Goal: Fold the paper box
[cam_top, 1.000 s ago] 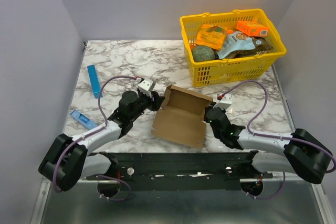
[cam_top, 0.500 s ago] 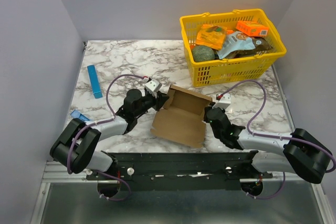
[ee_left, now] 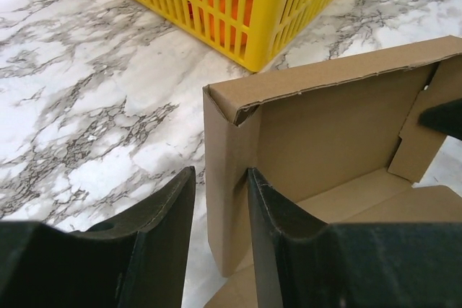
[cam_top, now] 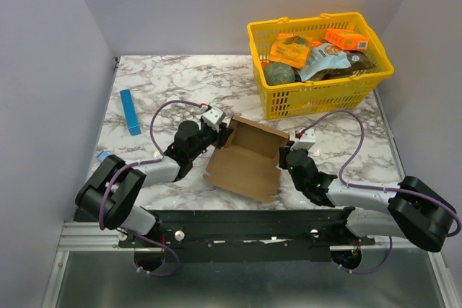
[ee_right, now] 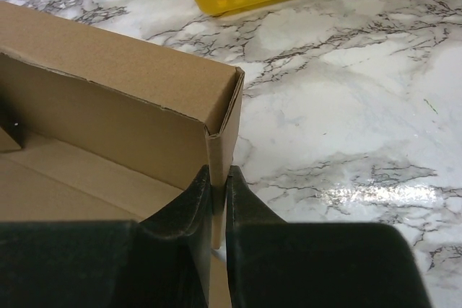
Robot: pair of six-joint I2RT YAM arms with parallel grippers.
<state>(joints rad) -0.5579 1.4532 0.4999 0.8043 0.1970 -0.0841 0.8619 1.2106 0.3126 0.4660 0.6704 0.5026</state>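
Note:
The paper box lies half-formed in the middle of the marble table, its back wall and side walls raised and its brown lid flap flat toward me. My left gripper straddles the box's upright left wall. The inner finger touches the cardboard, while the outer finger stands off it with a gap, so the gripper is open. My right gripper is shut on the folded right wall of the paper box, pinched between the fingertips of that right gripper.
A yellow basket with orange boxes and other packets stands at the back right, just beyond the box; its slatted wall shows in the left wrist view. A thin blue strip lies at the left. A small blue item sits by the left arm.
My left arm has reached in to the right, bringing its jaws around the box's left wall. The box's near edge has shifted slightly left. The right gripper has kept its hold.

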